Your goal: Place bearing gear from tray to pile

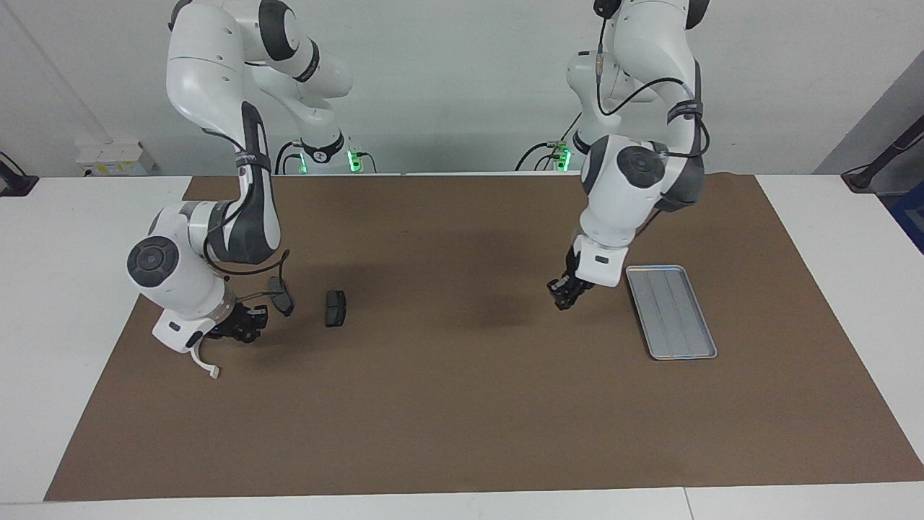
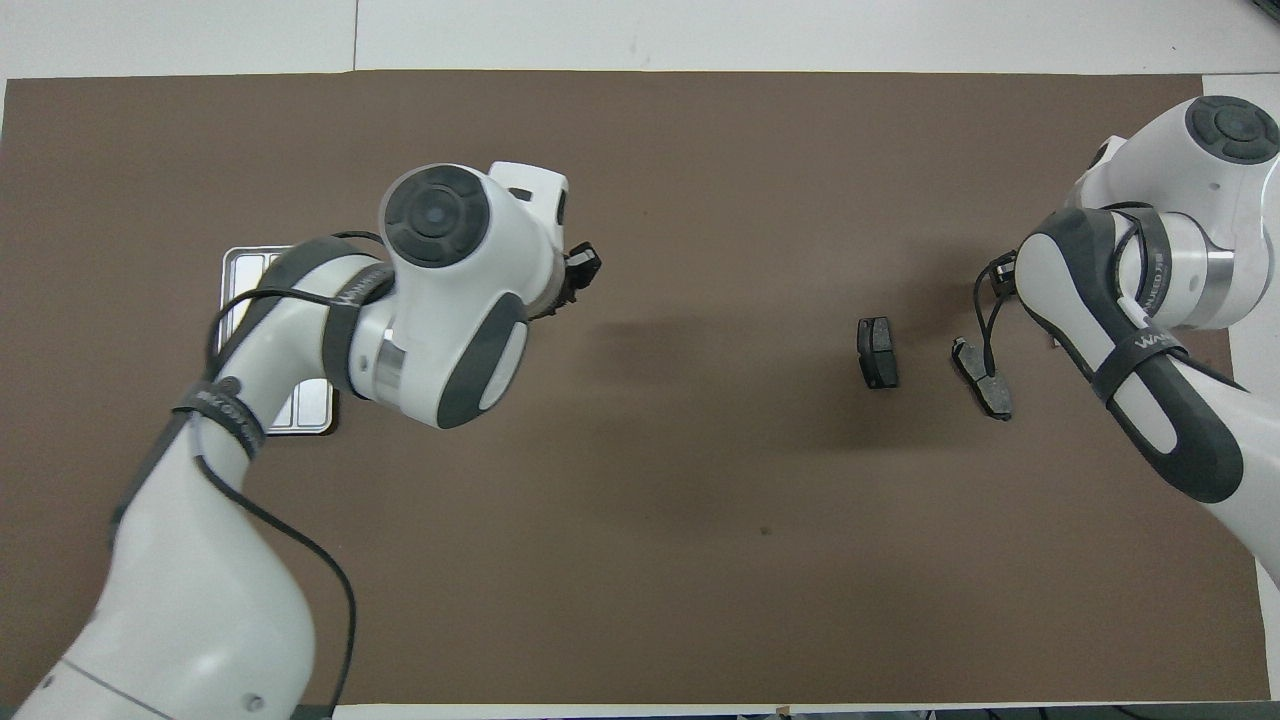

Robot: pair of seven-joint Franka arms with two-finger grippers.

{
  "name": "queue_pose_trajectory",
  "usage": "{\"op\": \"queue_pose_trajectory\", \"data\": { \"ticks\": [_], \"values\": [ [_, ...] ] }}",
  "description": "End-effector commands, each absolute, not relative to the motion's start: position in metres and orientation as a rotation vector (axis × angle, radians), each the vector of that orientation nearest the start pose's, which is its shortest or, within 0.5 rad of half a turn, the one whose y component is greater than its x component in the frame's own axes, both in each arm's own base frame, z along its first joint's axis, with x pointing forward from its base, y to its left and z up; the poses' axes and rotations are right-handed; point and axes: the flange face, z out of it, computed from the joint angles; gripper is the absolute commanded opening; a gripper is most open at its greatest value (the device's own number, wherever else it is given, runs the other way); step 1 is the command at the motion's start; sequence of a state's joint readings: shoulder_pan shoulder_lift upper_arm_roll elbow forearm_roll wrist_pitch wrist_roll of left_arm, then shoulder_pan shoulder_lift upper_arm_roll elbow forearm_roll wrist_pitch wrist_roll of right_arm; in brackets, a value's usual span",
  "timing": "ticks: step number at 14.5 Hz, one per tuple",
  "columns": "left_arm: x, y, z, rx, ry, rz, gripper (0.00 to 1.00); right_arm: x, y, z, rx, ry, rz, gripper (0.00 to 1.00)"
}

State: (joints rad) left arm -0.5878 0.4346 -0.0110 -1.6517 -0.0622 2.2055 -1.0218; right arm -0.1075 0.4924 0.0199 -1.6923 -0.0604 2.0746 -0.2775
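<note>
A brown mat [image 1: 462,404] covers most of the white table [image 1: 65,289]. The tray [image 1: 671,310] is the biggest loose thing on it: a flat silver-grey rectangle with rounded corners, a raised rim and lengthwise ridges, lying toward the left arm's end of the table with nothing showing in it. The left gripper [image 1: 563,295] hangs over bare mat just beside the tray, on the side toward the table's middle. Its fingertips are drawn together, and whether a small gear sits between them I cannot tell; only dark shapes show there, also from above [image 2: 582,268].

At the right arm's end lies the pile. The white half-ring bracket [image 1: 206,363] pokes out from under the right arm's wrist, one curved end with its foot showing. The right gripper [image 1: 245,325] hovers low beside that bracket; its fingers are too dark to read as apart or closed. A dark grey brake-pad piece [image 1: 281,296] lies just by those fingers, nearer the robots, and a second brake-pad piece [image 1: 335,308] lies a little farther toward the table's middle, apart from the first.
</note>
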Motion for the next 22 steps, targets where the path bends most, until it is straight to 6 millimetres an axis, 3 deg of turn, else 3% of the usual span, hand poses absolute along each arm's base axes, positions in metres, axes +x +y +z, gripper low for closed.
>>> {"op": "queue_pose_trajectory", "data": {
  "ticks": [1,2,3,5,6,8,10,11,12,15,17,20,21,22],
  "values": [
    [0.561,-0.420,0.346,-3.180,-0.738,-0.105,0.00,0.646,-0.063,0.305,-3.143,-0.384,0.154,0.00],
    [0.561,-0.426,0.323,-3.144,-0.710,-0.060,0.00,0.644,-0.064,0.302,-3.144,-0.383,0.152,0.00],
    [0.559,-0.455,0.304,-3.143,-0.660,-0.046,0.00,0.643,-0.063,0.298,-3.144,-0.389,0.142,0.00],
    [0.567,-0.446,0.302,-3.091,-0.688,0.014,0.00,0.642,-0.063,0.295,-3.145,-0.385,0.137,0.00],
    [0.568,-0.451,0.309,-3.098,-0.690,0.007,0.00,0.642,-0.063,0.295,-3.146,-0.385,0.135,0.00],
    [0.564,-0.454,0.304,-3.119,-0.682,-0.026,0.00,0.642,-0.062,0.295,-3.146,-0.383,0.135,0.00],
    [0.562,-0.456,0.302,-3.119,-0.682,-0.026,0.00,0.642,-0.062,0.294,-3.146,-0.381,0.137,0.30],
    [0.563,-0.454,0.300,-3.115,-0.683,-0.029,0.00,0.642,-0.062,0.295,-3.146,-0.380,0.139,0.60],
    [0.562,-0.454,0.300,-3.113,-0.684,-0.029,0.00,0.641,-0.063,0.296,-3.146,-0.378,0.142,0.72],
    [0.556,-0.457,0.298,-3.100,-0.684,-0.023,0.00,0.641,-0.060,0.304,-3.146,-0.381,0.142,0.91],
    [0.552,-0.458,0.295,-3.069,-0.659,-0.063,0.00,0.641,-0.056,0.314,-3.145,-0.386,0.154,0.94],
    [0.553,-0.458,0.297,-3.059,-0.706,-0.076,0.00,0.639,-0.042,0.349,-3.145,-0.398,0.168,1.00],
    [0.553,-0.458,0.297,-3.054,-0.731,-0.079,0.05,0.638,-0.035,0.360,-3.148,-0.396,0.168,1.00],
    [0.553,-0.458,0.297,-3.049,-0.731,-0.076,0.37,0.637,-0.026,0.370,-3.155,-0.381,0.156,1.00]
  ]
}}
